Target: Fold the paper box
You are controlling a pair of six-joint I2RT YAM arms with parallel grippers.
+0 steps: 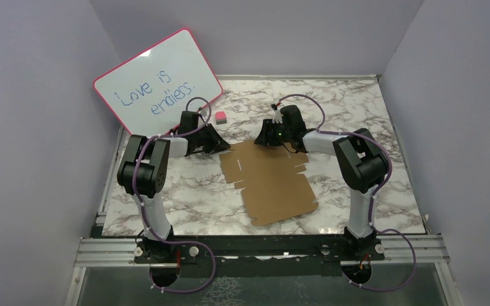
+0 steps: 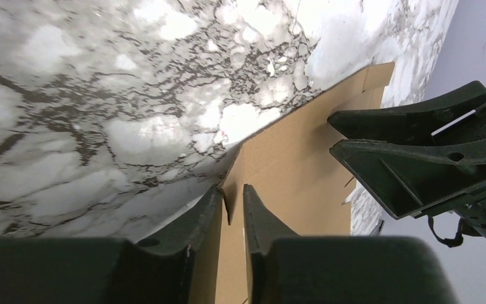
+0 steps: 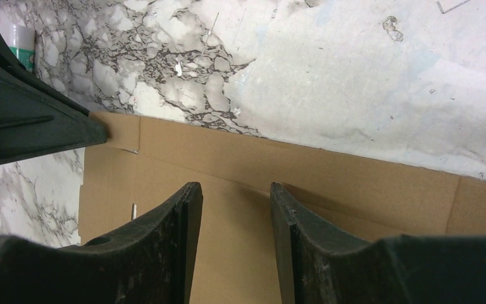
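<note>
lying unfolded, brown die-cut paper box [image 1: 273, 183], notched flaps; left jaws closing on its edge, right jaws spread

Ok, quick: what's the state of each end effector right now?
Left end effector: nearly closed, closing on an edge of the paper box.
Right end effector: open, holding nothing, poised over the cardboard.

— What does the paper box [image 1: 271, 182] look like?
— It is plain brown card. It is not a box yet, just one flat sheet with flaps and little cut tabs on its sides.
— Where is it?
— It lies in the middle of the table [image 1: 185, 191], turned a bit crooked. A fold line runs along its far edge.
</note>
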